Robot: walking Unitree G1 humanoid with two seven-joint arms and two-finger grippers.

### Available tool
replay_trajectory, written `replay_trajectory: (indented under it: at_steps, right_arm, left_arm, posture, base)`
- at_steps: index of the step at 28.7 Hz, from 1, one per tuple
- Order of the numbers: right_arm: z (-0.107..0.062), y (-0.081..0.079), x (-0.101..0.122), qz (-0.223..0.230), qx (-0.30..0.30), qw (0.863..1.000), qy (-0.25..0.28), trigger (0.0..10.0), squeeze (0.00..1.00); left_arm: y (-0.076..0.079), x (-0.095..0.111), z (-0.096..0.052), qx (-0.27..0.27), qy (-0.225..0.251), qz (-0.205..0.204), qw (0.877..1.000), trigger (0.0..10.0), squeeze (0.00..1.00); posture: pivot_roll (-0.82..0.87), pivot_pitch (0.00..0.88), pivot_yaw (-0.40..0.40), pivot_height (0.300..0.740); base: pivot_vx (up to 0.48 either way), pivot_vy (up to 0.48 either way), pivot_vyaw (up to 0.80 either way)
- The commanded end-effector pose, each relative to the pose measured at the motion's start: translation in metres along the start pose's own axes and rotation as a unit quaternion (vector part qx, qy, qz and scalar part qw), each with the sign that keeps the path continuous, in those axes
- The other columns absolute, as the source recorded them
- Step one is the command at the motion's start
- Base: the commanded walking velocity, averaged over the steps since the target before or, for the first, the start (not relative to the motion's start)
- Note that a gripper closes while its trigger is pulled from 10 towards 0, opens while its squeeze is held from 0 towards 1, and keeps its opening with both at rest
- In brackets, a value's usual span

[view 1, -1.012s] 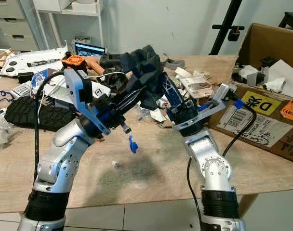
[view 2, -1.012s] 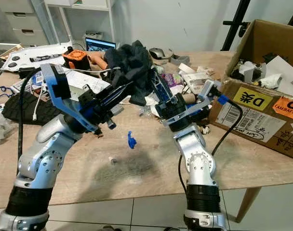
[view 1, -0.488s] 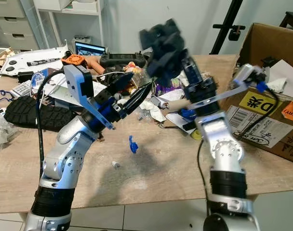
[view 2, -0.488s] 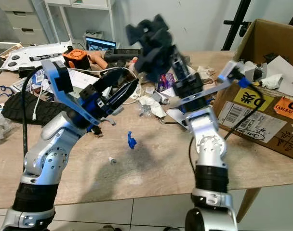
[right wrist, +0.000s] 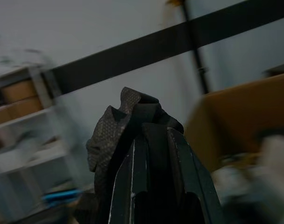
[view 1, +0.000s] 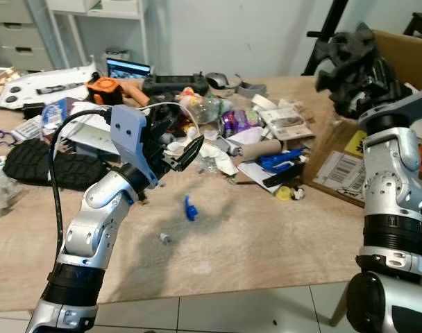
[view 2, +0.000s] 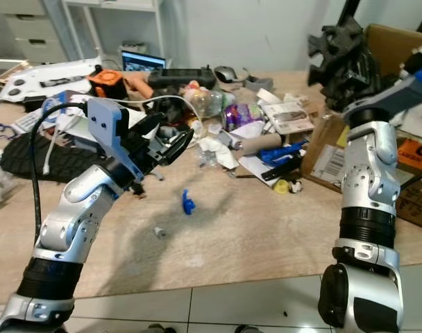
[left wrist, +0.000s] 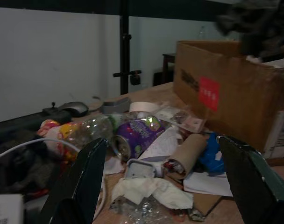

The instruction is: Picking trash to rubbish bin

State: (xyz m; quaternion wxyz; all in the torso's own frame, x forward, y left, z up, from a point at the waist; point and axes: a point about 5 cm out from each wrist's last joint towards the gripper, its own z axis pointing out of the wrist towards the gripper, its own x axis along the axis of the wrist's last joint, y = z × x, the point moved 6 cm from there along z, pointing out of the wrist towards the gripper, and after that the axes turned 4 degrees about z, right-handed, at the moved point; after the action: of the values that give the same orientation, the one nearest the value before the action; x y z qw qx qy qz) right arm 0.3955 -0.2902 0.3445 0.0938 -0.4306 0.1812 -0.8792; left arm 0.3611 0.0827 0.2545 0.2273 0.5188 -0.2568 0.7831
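My right gripper is raised at the far right, shut on a dark crumpled cloth held over the edge of the open cardboard box. In the right wrist view the fingers clamp the cloth's dark textured fabric. My left gripper hangs open and holds nothing above the trash pile on the wooden table. The left wrist view looks between its spread fingers at a plastic bottle, a purple can, a cardboard tube and crumpled tissue.
A small blue scrap and a tiny grey piece lie on bare wood in front of the pile. At the back left are a black shoe sole, a laptop and a controller. A black stand rises behind the table.
The right arm has swung the dark cloth up off the pile and rightward to the box. The left gripper has come free of the cloth and sunk a little over the pile.
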Motion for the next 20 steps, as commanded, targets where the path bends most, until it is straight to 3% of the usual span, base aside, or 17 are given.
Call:
replay_trajectory:
  at_steps: [1,4,6,7,8,9,15,16,20]
  right_arm:
    - [0.001,0.018,0.015,-0.019,-0.033,0.999,0.026,10.0,0.00]
    - [0.001,0.049,0.032,-0.047,-0.084,0.994,0.046,10.0,0.00]
    - [0.000,0.055,0.035,-0.052,-0.094,0.993,0.048,10.0,0.00]
    - [-0.002,0.061,0.038,-0.056,-0.104,0.991,0.054,10.0,0.27]
    - [-0.003,0.065,0.040,-0.059,-0.110,0.991,0.058,10.0,0.27]
    - [-0.003,0.068,0.041,-0.062,-0.116,0.989,0.062,10.0,1.00]
    - [-0.003,0.072,0.037,-0.078,-0.125,0.987,0.057,10.0,1.00]
    - [-0.002,0.072,0.035,-0.082,-0.124,0.987,0.055,10.0,0.02]
    - [0.003,0.064,0.028,-0.082,-0.117,0.988,0.050,10.0,0.00]
  left_arm:
    - [-0.003,0.001,-0.001,0.005,0.000,0.006,1.000,10.0,0.00]
    - [-0.004,0.000,0.001,0.007,-0.002,0.014,1.000,10.0,0.00]
    - [-0.005,-0.001,0.001,0.010,-0.003,0.016,1.000,10.0,0.00]
    - [-0.005,-0.001,0.001,0.012,-0.004,0.016,1.000,10.0,0.00]
    - [-0.006,-0.001,0.001,0.014,-0.004,0.016,1.000,10.0,0.00]
    - [-0.005,-0.002,0.001,0.014,-0.005,0.015,1.000,10.0,0.00]
    - [-0.004,-0.005,0.001,0.021,-0.010,0.010,1.000,10.0,0.00]
    - [-0.004,-0.007,0.001,0.025,-0.014,0.001,1.000,10.0,0.00]
    - [-0.004,-0.012,0.004,0.039,-0.029,0.014,0.999,10.0,0.00]
  posture:
    - [0.04,0.160,0.001,0.740]
    - [0.04,0.184,-0.005,0.740]
    - [0.04,0.181,0.000,0.740]
    - [0.04,0.172,0.003,0.740]
    - [0.04,0.172,0.003,0.740]
    - [0.04,0.175,-0.001,0.740]
    - [0.04,0.166,0.002,0.740]
    - [0.04,0.165,-0.002,0.740]
    - [0.04,0.165,0.008,0.740]
  base:
    - [0.000,0.000,0.00]
    - [0.000,0.000,0.00]
    - [0.000,0.000,0.00]
    - [0.000,0.000,0.00]
    - [0.000,0.000,0.00]
    - [0.000,0.000,0.00]
    - [0.000,0.000,0.00]
    - [0.000,0.000,0.00]
    - [0.000,0.000,0.00]
